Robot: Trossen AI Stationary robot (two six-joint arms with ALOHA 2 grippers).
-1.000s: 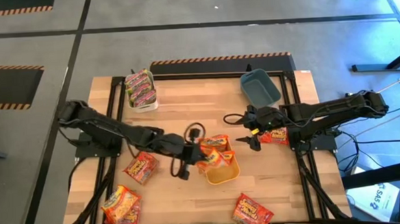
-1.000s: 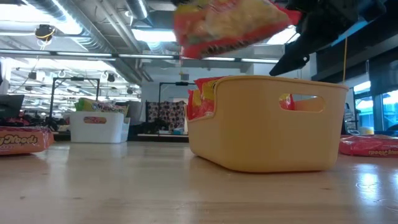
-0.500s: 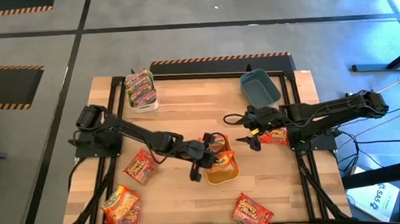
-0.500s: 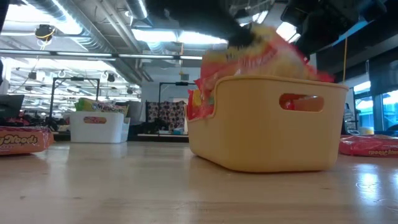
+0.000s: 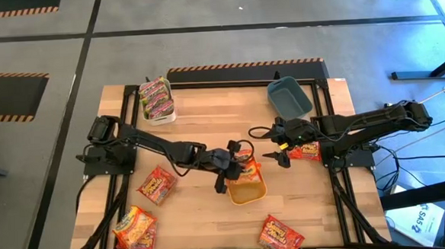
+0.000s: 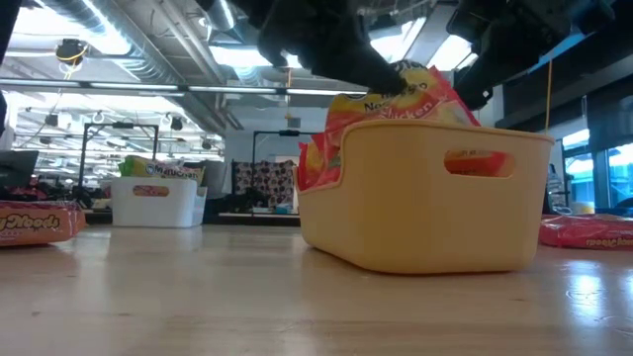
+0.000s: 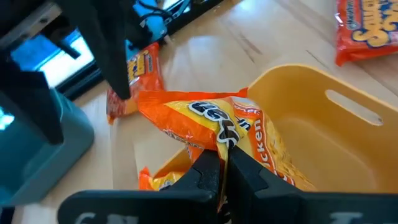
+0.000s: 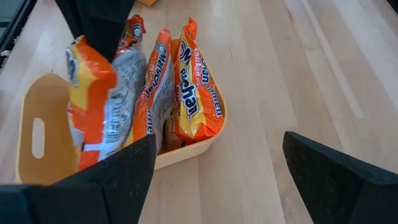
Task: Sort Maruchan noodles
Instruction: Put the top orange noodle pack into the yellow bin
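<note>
Orange packet pinched in the closed left gripper, hanging over the yellow bin at table centre, its lower end down among the orange packets standing on edge inside. Right gripper hovers just right of the bin, fingers spread wide, nothing in them, a red packet lying beneath its arm. Green-pink packets fill the white bin at far left; blue bin at far right; loose packets lie on the table's near side.
</note>
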